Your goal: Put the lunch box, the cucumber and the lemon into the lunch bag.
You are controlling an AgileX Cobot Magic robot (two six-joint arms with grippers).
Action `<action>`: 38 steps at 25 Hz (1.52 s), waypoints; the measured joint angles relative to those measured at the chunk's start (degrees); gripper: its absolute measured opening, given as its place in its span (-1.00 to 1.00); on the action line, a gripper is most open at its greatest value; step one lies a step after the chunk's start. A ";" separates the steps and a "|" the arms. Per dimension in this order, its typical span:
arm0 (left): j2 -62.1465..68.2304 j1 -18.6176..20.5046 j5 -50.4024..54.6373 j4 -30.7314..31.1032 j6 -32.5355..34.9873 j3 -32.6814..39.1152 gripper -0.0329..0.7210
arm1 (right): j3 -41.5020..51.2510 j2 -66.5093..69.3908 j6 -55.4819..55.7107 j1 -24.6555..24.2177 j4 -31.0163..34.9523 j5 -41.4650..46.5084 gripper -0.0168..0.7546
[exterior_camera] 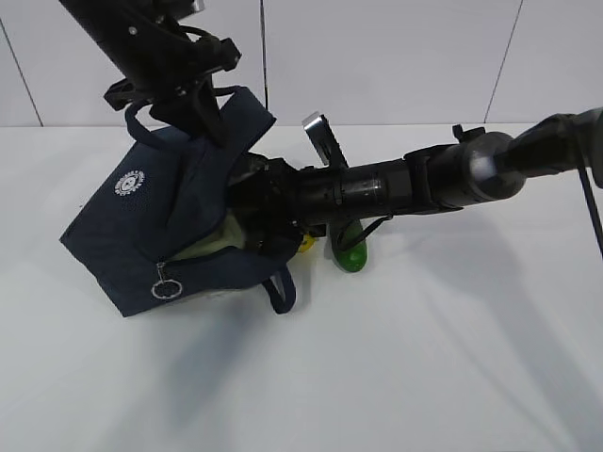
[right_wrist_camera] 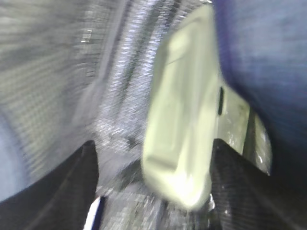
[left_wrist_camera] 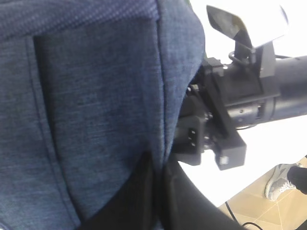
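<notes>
One lunch bag (exterior_camera: 160, 226), one lemon (exterior_camera: 306, 245), one cucumber (exterior_camera: 350, 252)

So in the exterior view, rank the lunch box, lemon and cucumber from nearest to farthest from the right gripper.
1. lunch box, inside the lunch bag mouth where the right gripper reaches.
2. lemon, just outside, under the arm.
3. cucumber, farther right on the table.

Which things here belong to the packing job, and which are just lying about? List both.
Job: lunch bag, lunch box, lemon, cucumber.
Lying about: table, shoe on the floor.
</notes>
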 joint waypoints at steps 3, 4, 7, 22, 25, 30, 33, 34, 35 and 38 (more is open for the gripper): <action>0.00 0.00 0.00 0.22 0.00 0.00 -0.93 | 0.00 0.00 -0.20 -0.78 -0.51 2.27 0.44; 0.00 0.00 0.00 0.22 0.00 0.00 -0.93 | 0.00 0.00 -0.20 -1.29 -0.80 3.38 0.44; 0.00 0.00 0.00 0.47 0.00 0.00 -0.93 | 0.00 0.00 0.12 -2.90 -2.02 6.73 0.45; 0.00 0.00 0.00 2.41 0.11 0.00 -0.93 | 0.00 -7.23 5.08 -12.81 -6.83 9.87 0.44; 0.00 0.00 0.00 2.44 0.60 0.00 -0.93 | 0.00 -10.11 7.34 -12.99 -15.89 8.00 0.44; 0.00 0.00 0.00 2.65 1.21 0.00 -0.93 | 0.00 -14.14 16.01 -12.99 -30.80 1.24 0.44; 0.00 0.00 0.00 2.65 1.60 0.00 -0.93 | 0.00 -15.12 20.04 -12.99 -35.78 -0.67 0.44; 0.00 0.00 0.00 2.65 1.69 0.00 -0.93 | 0.00 -15.13 21.50 -12.99 -37.06 -0.94 0.44; 0.00 0.00 0.00 2.65 1.83 0.00 -0.93 | 0.00 -15.13 22.85 -12.70 -38.81 -1.46 0.44; 0.00 0.00 0.00 2.65 2.40 0.00 -0.93 | 0.00 -15.13 27.60 -11.68 -44.67 -2.88 0.44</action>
